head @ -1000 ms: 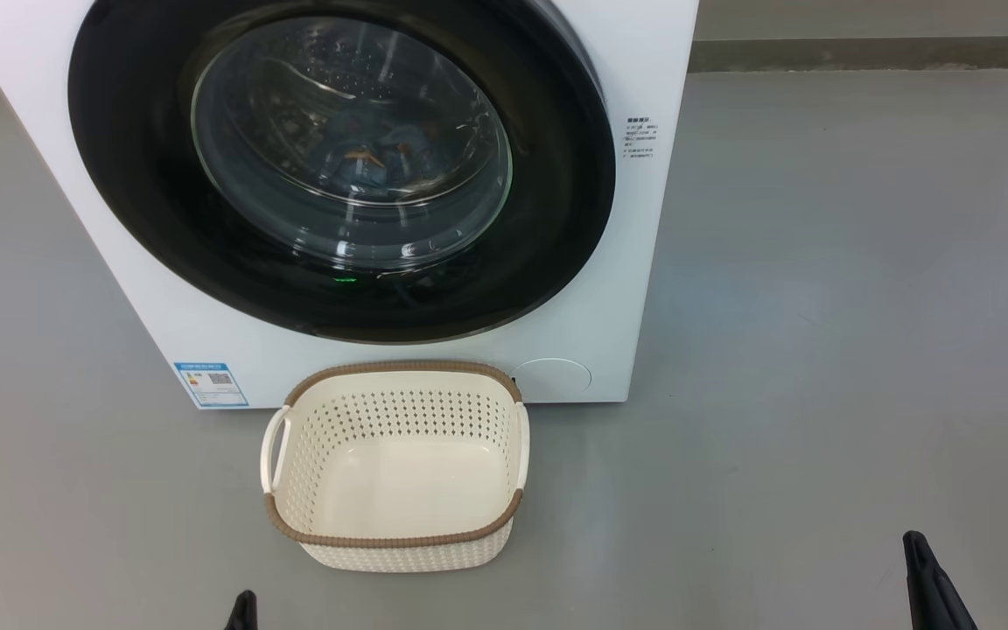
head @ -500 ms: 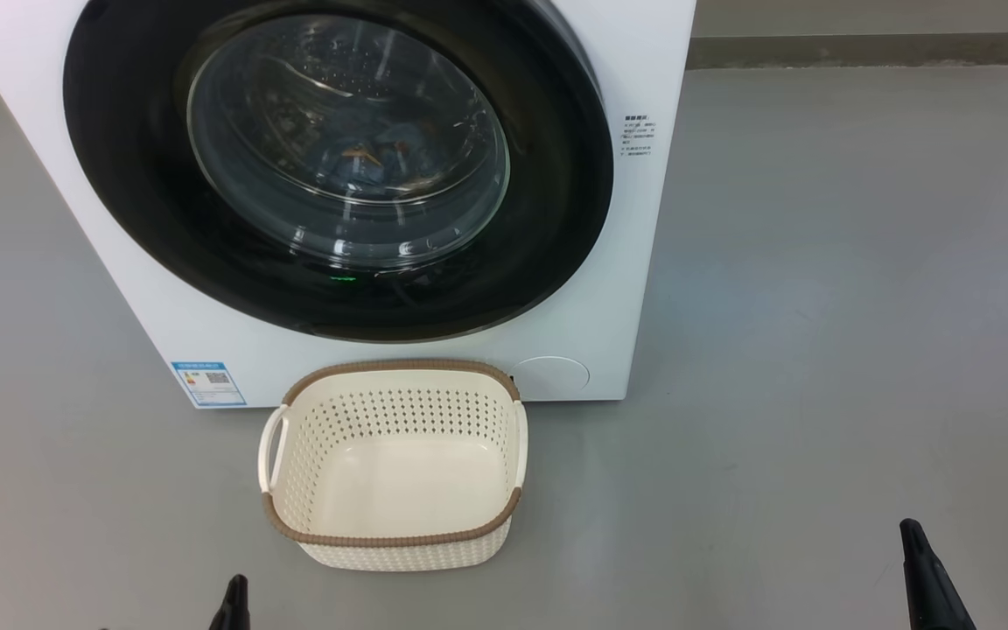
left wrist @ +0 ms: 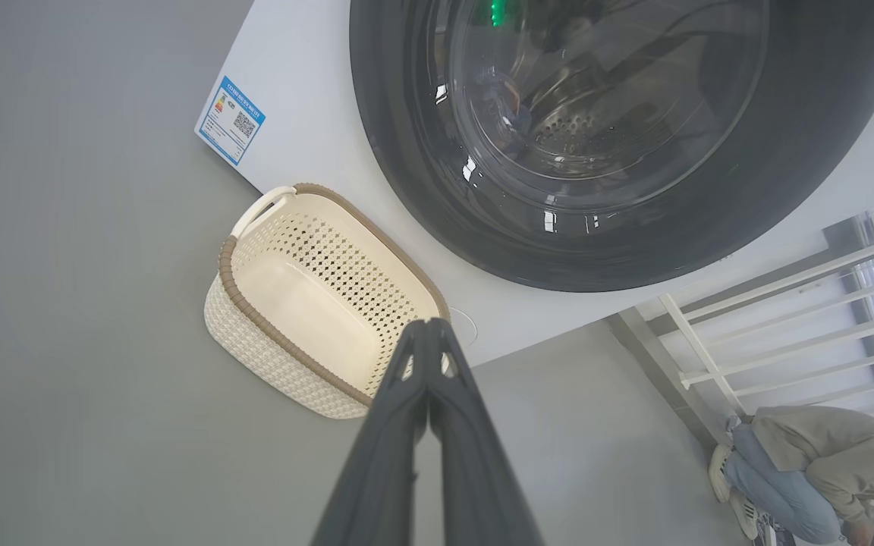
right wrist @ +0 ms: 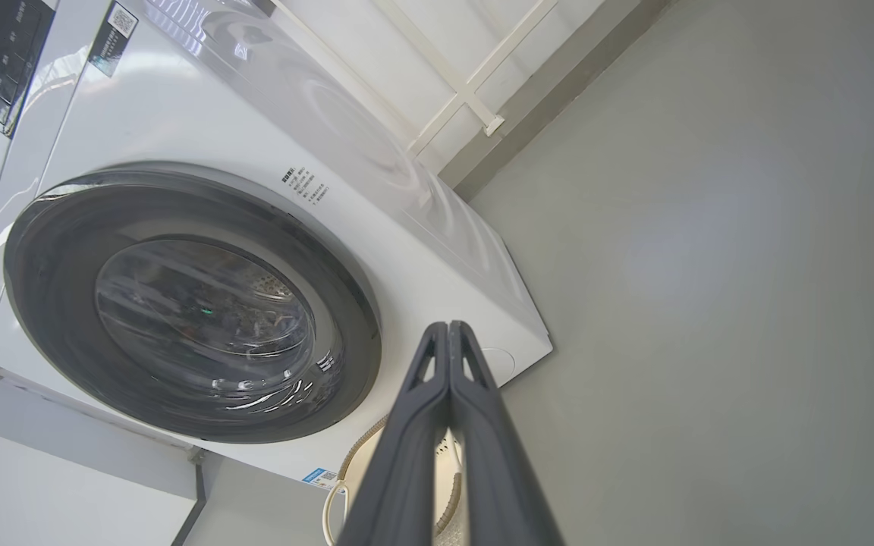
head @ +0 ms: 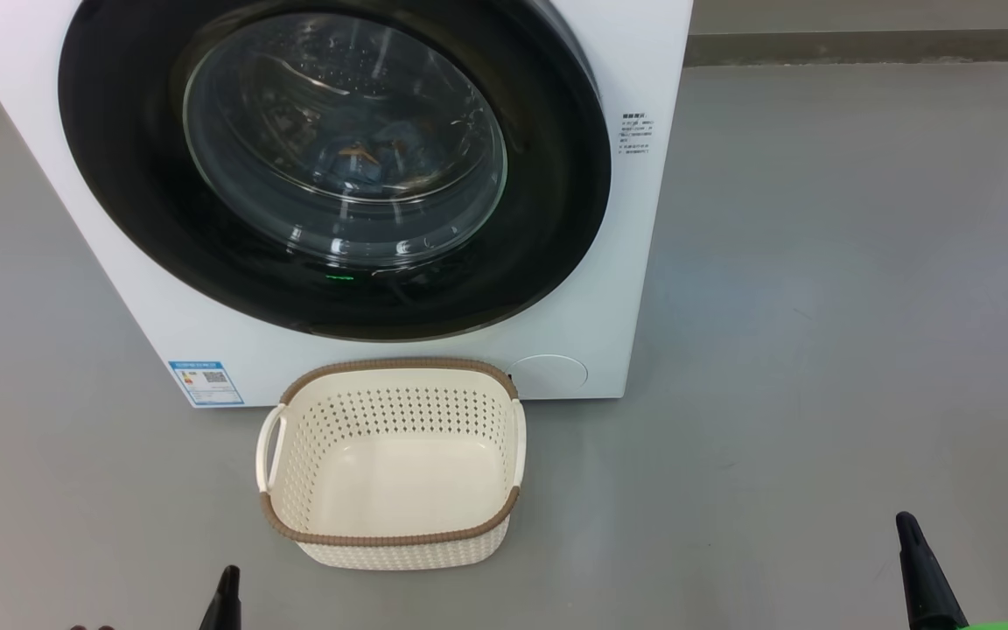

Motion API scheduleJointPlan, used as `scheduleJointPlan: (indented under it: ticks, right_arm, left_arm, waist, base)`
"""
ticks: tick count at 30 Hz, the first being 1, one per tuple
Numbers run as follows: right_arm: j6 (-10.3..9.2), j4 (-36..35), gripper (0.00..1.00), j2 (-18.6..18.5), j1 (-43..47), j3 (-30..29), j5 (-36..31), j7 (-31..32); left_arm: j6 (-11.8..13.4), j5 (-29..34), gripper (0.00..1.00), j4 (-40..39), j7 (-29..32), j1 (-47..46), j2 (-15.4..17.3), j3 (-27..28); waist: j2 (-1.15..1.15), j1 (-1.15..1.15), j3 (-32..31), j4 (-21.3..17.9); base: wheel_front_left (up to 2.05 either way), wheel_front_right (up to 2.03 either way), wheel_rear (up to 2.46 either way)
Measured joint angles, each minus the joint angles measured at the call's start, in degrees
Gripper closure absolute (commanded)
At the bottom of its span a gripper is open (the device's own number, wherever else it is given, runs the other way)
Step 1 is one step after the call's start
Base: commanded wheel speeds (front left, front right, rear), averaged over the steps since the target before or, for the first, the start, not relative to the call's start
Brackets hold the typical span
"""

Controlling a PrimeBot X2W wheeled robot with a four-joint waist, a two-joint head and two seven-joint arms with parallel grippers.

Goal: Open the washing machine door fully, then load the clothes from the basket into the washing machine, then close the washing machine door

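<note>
The washing machine door (head: pixel 333 166) is shut, in the upper left of the head view, flat on the white washing machine (head: pixel 635 262). The clothes (head: pixel 364 156) show behind its glass. The basket (head: pixel 390 535) stands empty on the floor (head: pixel 819 306) just below. The left tool (head: pixel 228 584) at the bottom edge is nearer the basket. The right tool (head: pixel 909 535) is at the lower right. Both point up at the door, pinched shut and holding nothing. It looks like no move is left.

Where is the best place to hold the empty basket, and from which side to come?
Probably the left side handle: it loops out from the basket wall, leaving a gap. Come from above on the robot's left; the washing machine stands close behind.
</note>
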Motion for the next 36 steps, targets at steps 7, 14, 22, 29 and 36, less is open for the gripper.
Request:
scheduleJointPlan:
  ticks: [7, 14, 22, 29, 36]
  right_arm:
    - [-0.01, 0.53, 1.00, 0.03, -1.28, 0.13, 4.77, 1.12]
    - [-0.01, 1.14, 1.00, 0.04, -1.99, 0.27, 9.39, 2.45]
    - [-0.01, 1.81, 1.00, 0.07, -3.36, 0.52, 14.97, 3.54]
    - [-0.03, 2.58, 1.00, 0.09, -4.00, 0.76, 19.58, 4.82]
    - [-0.21, 3.18, 1.00, 0.10, -5.19, 1.13, 24.29, 5.97]
  left_arm:
    - [-0.20, -4.34, 1.00, 0.22, 1.20, -0.09, 0.02, 0.67]
    - [-0.49, -8.59, 1.00, 0.45, 2.32, -1.26, 0.04, 1.48]
    - [-0.92, -13.33, 1.00, 0.63, 3.54, -2.22, 0.07, 2.21]
    - [-1.02, -17.81, 1.00, 0.88, 4.76, -2.81, 0.14, 2.98]
    - [-1.46, -22.15, 1.00, 1.02, 5.86, -3.47, 0.18, 3.67]
  waist:
    - [0.00, 0.00, 0.09, -0.09]
    - [0.00, 0.00, 0.19, -0.19]
    - [0.00, 0.00, 0.30, -0.29]
    - [0.00, 0.00, 0.40, -0.39]
    - [0.00, 0.00, 0.50, -0.48]
  base:
    - [0.00, 0.00, 0.00]
    - [0.00, 0.00, 0.00]
    - [0.00, 0.00, 0.00]
    - [0.00, 0.00, 0.00]
    - [0.00, 0.00, 0.00]
